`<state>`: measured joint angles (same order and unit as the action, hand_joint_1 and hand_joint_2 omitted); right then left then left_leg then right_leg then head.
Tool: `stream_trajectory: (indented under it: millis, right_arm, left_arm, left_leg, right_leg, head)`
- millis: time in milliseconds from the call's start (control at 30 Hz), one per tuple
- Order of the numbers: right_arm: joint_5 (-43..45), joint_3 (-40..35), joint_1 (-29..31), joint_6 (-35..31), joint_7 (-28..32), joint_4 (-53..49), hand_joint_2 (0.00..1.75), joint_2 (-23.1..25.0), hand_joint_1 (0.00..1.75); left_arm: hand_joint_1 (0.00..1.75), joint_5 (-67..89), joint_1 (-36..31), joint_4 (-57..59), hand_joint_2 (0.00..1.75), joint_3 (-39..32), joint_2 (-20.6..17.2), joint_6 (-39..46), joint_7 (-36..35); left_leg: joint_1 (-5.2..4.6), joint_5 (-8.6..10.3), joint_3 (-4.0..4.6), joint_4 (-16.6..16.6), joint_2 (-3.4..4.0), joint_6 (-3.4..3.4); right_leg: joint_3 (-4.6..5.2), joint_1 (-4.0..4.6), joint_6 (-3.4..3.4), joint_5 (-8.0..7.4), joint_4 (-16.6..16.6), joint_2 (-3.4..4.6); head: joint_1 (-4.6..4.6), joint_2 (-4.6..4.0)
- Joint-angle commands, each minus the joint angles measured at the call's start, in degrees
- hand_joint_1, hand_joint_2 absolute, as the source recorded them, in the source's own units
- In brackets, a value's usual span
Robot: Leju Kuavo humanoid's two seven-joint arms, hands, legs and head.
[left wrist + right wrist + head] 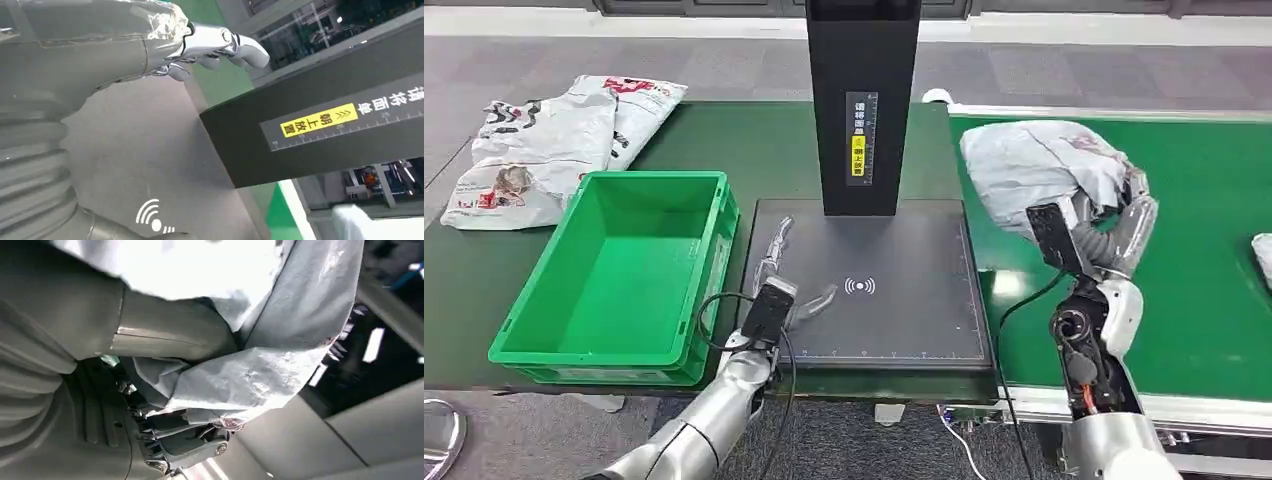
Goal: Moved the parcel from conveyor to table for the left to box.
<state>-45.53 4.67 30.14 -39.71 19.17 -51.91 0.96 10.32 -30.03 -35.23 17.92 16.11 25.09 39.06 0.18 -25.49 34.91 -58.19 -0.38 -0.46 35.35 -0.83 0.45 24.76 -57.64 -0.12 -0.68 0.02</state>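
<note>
Now parcel (1039, 170) in R hand (1114, 225)

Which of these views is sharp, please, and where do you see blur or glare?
Head view: evenly lit and sharp, the grey parcel in the right hand clearly readable. Left wrist view: the left hand has shiny highlights on its fingers; the yellow label stays legible. Right wrist view: soft and close, the parcel washed out bright near the frame edge, background dark and blurred.

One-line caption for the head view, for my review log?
Right robot hand grips a grey parcel over the green conveyor; left robot hand rests open on the dark scanner pad beside a green bin.
</note>
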Motion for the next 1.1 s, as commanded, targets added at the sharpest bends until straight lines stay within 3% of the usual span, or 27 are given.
stream_trajectory:
  millis: [33,133,300,333,400,533,633,767,900,1033,1067,1100]
  right_arm:
    - [0.88,-5.65,3.59,-0.29,-1.21,-3.83,1.75,1.80,1.75]
    - [0.51,-7.16,4.16,-0.29,-0.32,-3.48,1.75,1.64,1.75]
    - [-1.59,-23.70,5.31,2.24,-4.23,-0.88,1.75,5.05,1.75]
    - [-2.94,-27.36,4.22,2.03,-5.89,-0.55,1.75,6.26,1.75]
    - [-3.85,-32.24,1.80,3.26,-7.60,-0.28,1.75,7.31,1.75]
    - [-1.47,-41.08,-2.75,10.53,-12.19,-2.12,1.75,4.92,1.75]
    - [2.45,-42.37,-4.93,12.87,-11.57,-4.32,1.75,3.04,1.75]
    - [3.94,-42.42,-5.49,14.59,-11.92,-4.70,1.75,2.17,1.75]
    - [8.43,-42.05,-12.82,21.21,-11.88,-5.58,1.75,-1.05,1.75]
    - [3.37,-41.83,-16.31,21.90,-14.71,-6.50,1.75,-3.56,1.71]
    - [3.34,-41.16,-16.62,22.18,-14.69,-6.72,1.75,-3.43,0.05]
    - [2.16,-39.97,-16.85,22.37,-15.94,-7.15,1.75,-3.25,0.00]
  left_arm:
    - [0.00,0.30,-3.04,3.22,1.75,-3.31,-0.07,0.05,-0.52]
    - [0.00,0.34,-3.20,3.36,1.75,-3.49,-0.08,0.07,-0.59]
    - [0.00,0.44,-3.97,3.53,1.75,-4.62,-0.04,0.41,-0.77]
    - [0.00,0.13,-4.14,3.24,1.75,-5.01,-0.07,0.04,-0.62]
    - [0.00,-0.12,-4.22,2.58,1.75,-5.50,-0.31,0.13,-0.56]
    - [0.00,-1.45,-3.93,-0.42,1.75,-6.39,-1.51,-1.54,-0.98]
    - [0.00,-1.33,-3.58,-1.49,1.75,-6.17,-1.88,-1.83,-1.61]
    - [0.00,-1.41,-3.36,-1.46,1.75,-6.08,-1.81,-1.60,-1.64]
    - [0.00,-2.09,-2.26,-0.88,1.75,-5.95,-2.29,-1.82,-1.21]
    - [0.00,-2.56,-1.61,-1.64,1.75,-5.91,-2.61,-1.68,0.12]
    - [0.00,-2.54,-1.50,-1.94,1.75,-5.95,-2.62,-1.62,0.01]
    - [0.00,-2.77,-1.20,-2.59,1.75,-6.13,-2.59,-1.84,-0.26]
  left_leg:
    - [0.00,-0.05,-0.08,-0.01,0.26,-0.01]
    - [-0.01,-0.06,-0.09,0.00,0.24,0.00]
    - [-0.01,-0.08,-0.02,-0.04,0.41,-0.03]
    - [0.00,-0.15,-0.17,0.01,0.71,-0.06]
    - [0.04,-0.11,-0.12,0.04,0.58,-0.07]
    - [0.11,-0.11,-0.37,0.18,0.51,-0.16]
    - [0.17,-0.04,-0.13,0.09,0.13,-0.15]
    - [0.22,-0.12,-0.22,0.11,0.26,-0.17]
    - [0.23,-0.07,-0.30,0.22,0.00,-0.17]
    - [0.22,-0.09,-0.37,0.28,-0.06,-0.12]
    - [0.22,-0.11,-0.25,0.19,-0.05,-0.12]
    - [0.20,-0.12,-0.33,0.24,-0.03,-0.11]
  right_leg:
    - [0.00,0.01,-0.04,-0.03,0.00,0.24]
    - [-0.02,0.00,-0.04,-0.01,0.01,0.21]
    - [0.08,0.00,-0.05,-0.05,-0.04,0.39]
    - [0.03,0.01,-0.08,-0.07,-0.01,0.69]
    - [0.02,0.05,-0.09,-0.07,0.01,0.56]
    - [-0.12,0.16,-0.14,-0.01,0.14,0.54]
    - [-0.06,0.31,-0.13,0.06,0.11,0.15]
    - [-0.10,0.23,-0.15,0.10,0.09,0.27]
    - [-0.29,0.23,-0.15,0.13,0.22,0.02]
    - [-0.39,0.23,-0.11,0.15,0.32,-0.06]
    - [-0.28,0.23,-0.11,0.15,0.25,-0.04]
    - [-0.35,0.21,-0.11,0.16,0.29,-0.04]
  head:
    - [0.00,0.00]
    - [0.00,-0.02]
    - [0.00,-0.02]
    - [0.02,-0.02]
    - [0.02,-0.02]
    - [0.00,0.00]
    - [0.00,-0.02]
    - [0.00,-0.02]
    - [0.00,-0.02]
    - [0.00,0.00]
    - [0.00,0.00]
    - [0.00,0.00]
